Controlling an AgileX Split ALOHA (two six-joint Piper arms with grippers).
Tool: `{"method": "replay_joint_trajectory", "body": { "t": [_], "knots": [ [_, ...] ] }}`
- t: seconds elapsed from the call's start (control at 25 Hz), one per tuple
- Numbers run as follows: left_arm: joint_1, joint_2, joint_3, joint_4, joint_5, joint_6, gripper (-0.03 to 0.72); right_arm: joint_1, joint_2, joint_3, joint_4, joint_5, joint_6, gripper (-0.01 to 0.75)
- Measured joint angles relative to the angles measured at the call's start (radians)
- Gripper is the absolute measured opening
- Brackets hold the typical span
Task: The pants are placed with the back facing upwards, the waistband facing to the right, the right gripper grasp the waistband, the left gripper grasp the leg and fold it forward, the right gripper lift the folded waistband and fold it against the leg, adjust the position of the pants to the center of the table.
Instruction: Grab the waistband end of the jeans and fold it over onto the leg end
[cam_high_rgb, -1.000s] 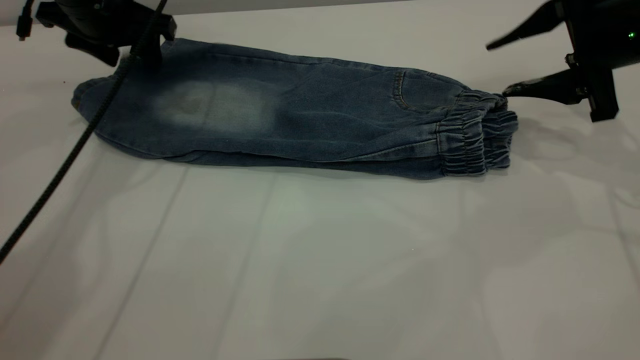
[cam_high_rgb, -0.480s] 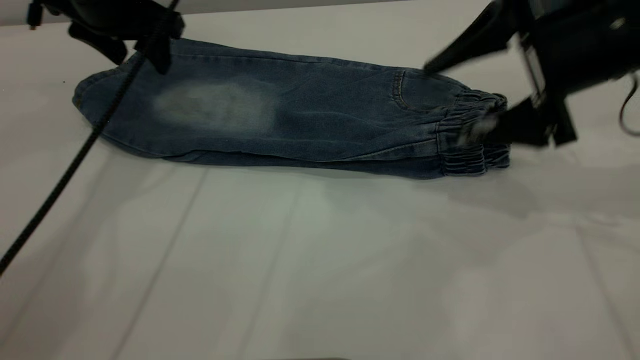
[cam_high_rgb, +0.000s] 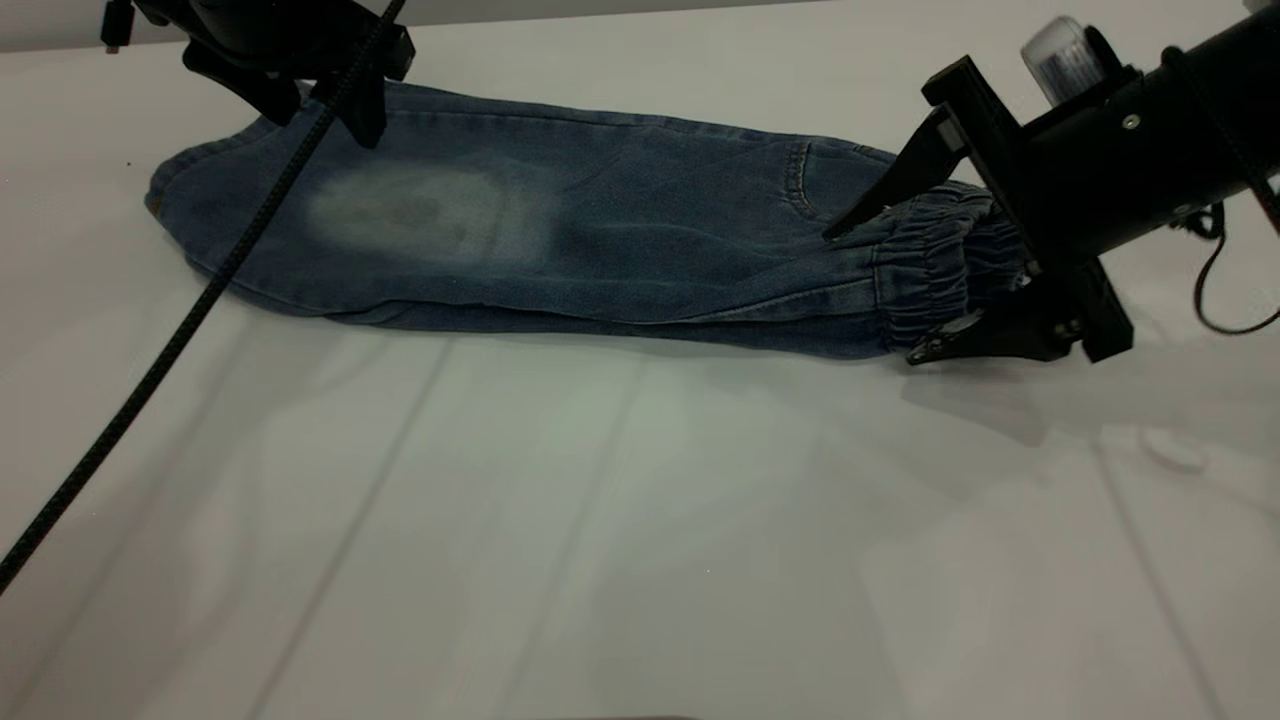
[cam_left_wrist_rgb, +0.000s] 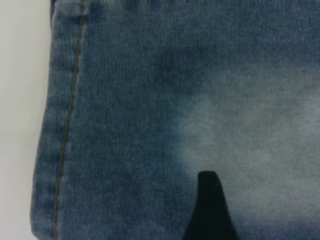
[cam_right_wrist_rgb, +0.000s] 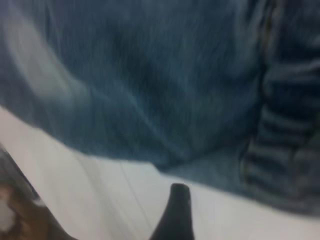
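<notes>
Straddling the waistband (cam_high_rgb: 945, 270) with fingers spread, right gripper (cam_high_rgb: 870, 295) over pants (cam_high_rgb: 600, 230), exterior view only; left gripper (cam_high_rgb: 320, 105) far-left, spread.

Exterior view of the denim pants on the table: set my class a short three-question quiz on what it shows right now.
1. True or false: the right gripper has shut on the waistband.
2. Over which end of the pants does the left gripper hang? A) leg end B) waistband end
3. Fill in: the pants lie on the white ____.

Key
1. False: its jaws stand open, one over the fabric, one low at the waistband's near edge.
2. A
3. table
</notes>
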Motion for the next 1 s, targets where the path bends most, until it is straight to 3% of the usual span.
{"method": "replay_joint_trajectory", "body": {
  "t": [0.44,0.56,0.72,0.76,1.0],
  "knots": [
    [-0.001,0.0,0.0,0.0,0.011,0.001,0.483,-0.013,0.052,-0.007,0.163,-0.091,-0.087,0.56],
    [-0.012,0.0,0.0,0.0,0.011,0.004,0.471,-0.013,0.052,-0.007,0.165,-0.113,-0.124,0.436],
    [-0.061,0.0,0.0,-0.002,0.006,0.019,0.463,-0.013,0.053,-0.007,0.165,-0.14,-0.226,0.118],
    [-0.078,0.0,0.0,-0.003,0.001,0.021,0.463,-0.013,0.053,-0.007,0.165,-0.14,-0.256,0.076],
    [-0.194,0.024,0.0,-0.075,-0.068,0.06,0.463,-0.015,0.049,-0.007,0.165,-0.071,-0.466,0.052]
  ]
}}
